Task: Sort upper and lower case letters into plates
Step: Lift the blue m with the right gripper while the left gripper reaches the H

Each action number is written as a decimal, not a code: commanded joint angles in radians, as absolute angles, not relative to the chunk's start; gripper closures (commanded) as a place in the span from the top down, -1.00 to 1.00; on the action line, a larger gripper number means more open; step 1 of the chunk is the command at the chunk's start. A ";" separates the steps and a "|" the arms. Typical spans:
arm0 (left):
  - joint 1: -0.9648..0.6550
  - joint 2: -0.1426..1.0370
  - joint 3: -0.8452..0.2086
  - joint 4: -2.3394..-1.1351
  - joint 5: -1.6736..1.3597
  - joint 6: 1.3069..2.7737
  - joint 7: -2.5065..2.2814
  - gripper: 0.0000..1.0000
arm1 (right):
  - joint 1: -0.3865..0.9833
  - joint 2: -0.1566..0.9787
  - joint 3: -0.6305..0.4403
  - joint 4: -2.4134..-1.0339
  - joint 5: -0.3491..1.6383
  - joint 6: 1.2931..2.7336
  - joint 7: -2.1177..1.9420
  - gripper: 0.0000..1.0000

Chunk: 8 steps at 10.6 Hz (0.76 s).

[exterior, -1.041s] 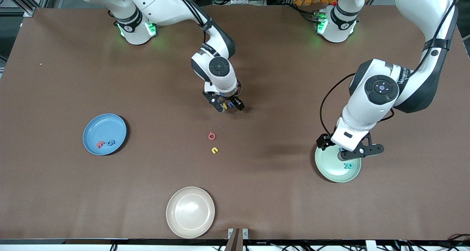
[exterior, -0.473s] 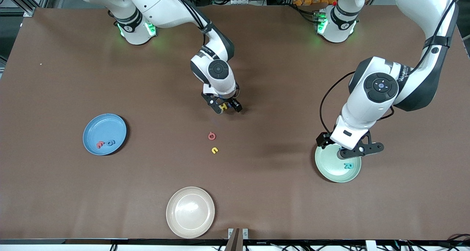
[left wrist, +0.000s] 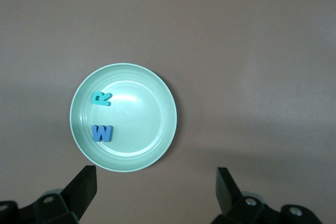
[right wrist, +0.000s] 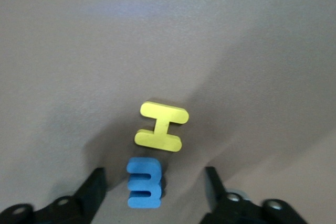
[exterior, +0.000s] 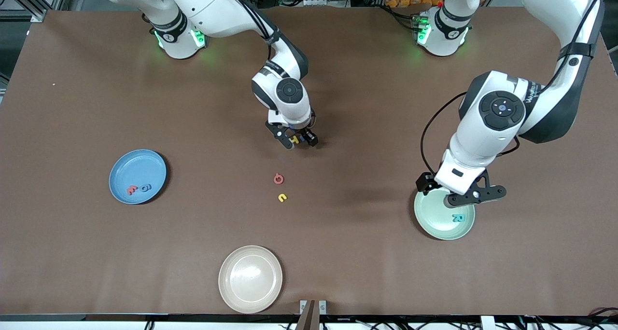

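My right gripper [exterior: 296, 140] is open and low over the table, its fingers either side of a blue letter [right wrist: 145, 184], with a yellow H [right wrist: 161, 127] right beside it; both lie on the table [exterior: 293, 139]. A red letter [exterior: 278, 178] and a yellow letter [exterior: 282, 198] lie nearer the camera. The blue plate [exterior: 126, 168] holds a red letter [exterior: 131, 190] and a blue letter [exterior: 146, 187]. My left gripper [exterior: 455, 195] is open and empty, held above the mint green plate [left wrist: 152, 129], which holds a teal R [left wrist: 101, 98] and a blue W [left wrist: 103, 132].
A beige-cream plate [exterior: 250, 278] sits near the table's front edge, nearest the camera. The brown table top [exterior: 367, 253] has a few loose letters between the plates.
My right gripper has shifted slightly and settled around the blue letter and yellow H. My left gripper has barely moved above the mint plate.
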<state>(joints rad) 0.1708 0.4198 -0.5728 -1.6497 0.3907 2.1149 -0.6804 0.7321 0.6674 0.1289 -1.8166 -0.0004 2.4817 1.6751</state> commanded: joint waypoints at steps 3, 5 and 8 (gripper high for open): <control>0.167 0.403 -0.606 -1.654 0.383 2.094 -0.663 1.00 | 0.749 0.667 0.118 -1.819 -0.034 2.482 1.698 -1.00; 0.160 0.408 -0.607 -1.655 0.383 2.092 -0.667 1.00 | 0.739 0.657 0.118 -1.819 -0.044 2.477 1.684 -1.00; 0.127 0.414 -0.607 -1.655 0.383 2.094 -0.705 1.00 | 0.692 0.612 0.118 -1.810 -0.043 2.465 1.605 -1.00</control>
<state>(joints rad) 0.1431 0.4210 -0.6051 -1.6529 0.3907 2.1088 -0.6840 0.7244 0.6555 0.1173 -1.8040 -0.0248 2.4818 1.6350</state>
